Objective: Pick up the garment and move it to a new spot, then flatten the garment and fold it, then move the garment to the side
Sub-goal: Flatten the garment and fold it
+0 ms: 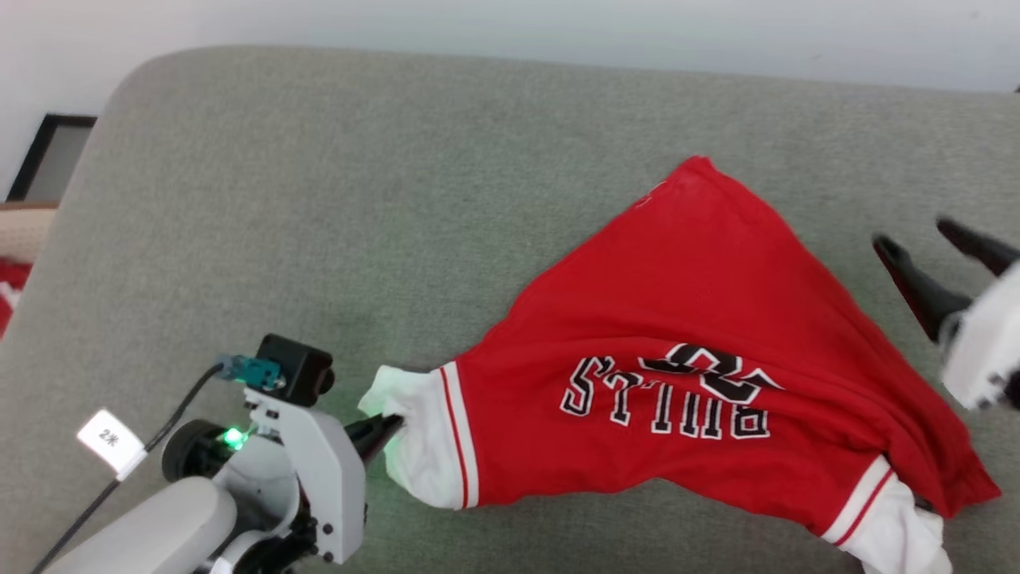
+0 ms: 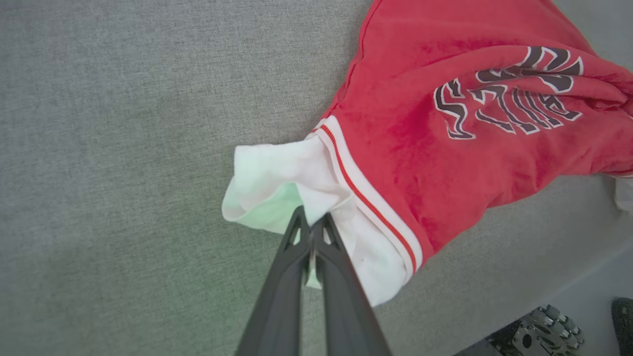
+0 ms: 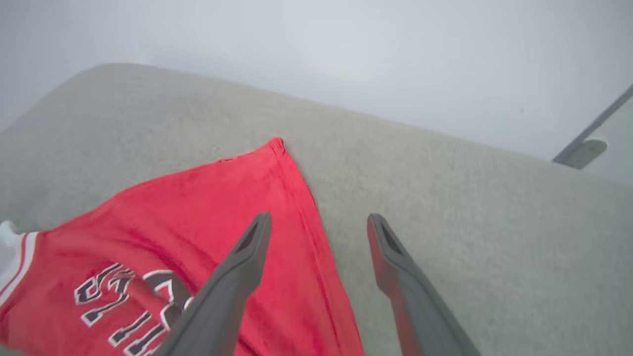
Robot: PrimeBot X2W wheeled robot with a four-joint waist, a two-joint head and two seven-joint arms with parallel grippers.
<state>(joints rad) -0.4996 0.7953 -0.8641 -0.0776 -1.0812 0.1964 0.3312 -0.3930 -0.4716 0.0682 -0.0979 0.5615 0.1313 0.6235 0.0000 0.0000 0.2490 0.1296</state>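
Grey woven upholstery (image 1: 319,199) spread wide beneath a pale wall (image 1: 558,32), with a dark frame (image 1: 48,155) at the far left edge. On the right half of this cushion lay the garment (image 1: 701,319), a red shirt loosely spread, one corner peaked toward the wall. Its black, white-outlined lettering (image 1: 665,395) read "BULLS" upside down in the head view — the number above it was creased and could not be read. A white tag (image 1: 111,438) on the left arm's black cable (image 1: 190,391) bore a "2" and a second mark I could not make out. The left gripper (image 2: 311,220) was pinched tight on the white sleeve (image 2: 277,168). The right gripper (image 3: 319,217) stood spread wide, holding nothing, over the shirt's right edge.
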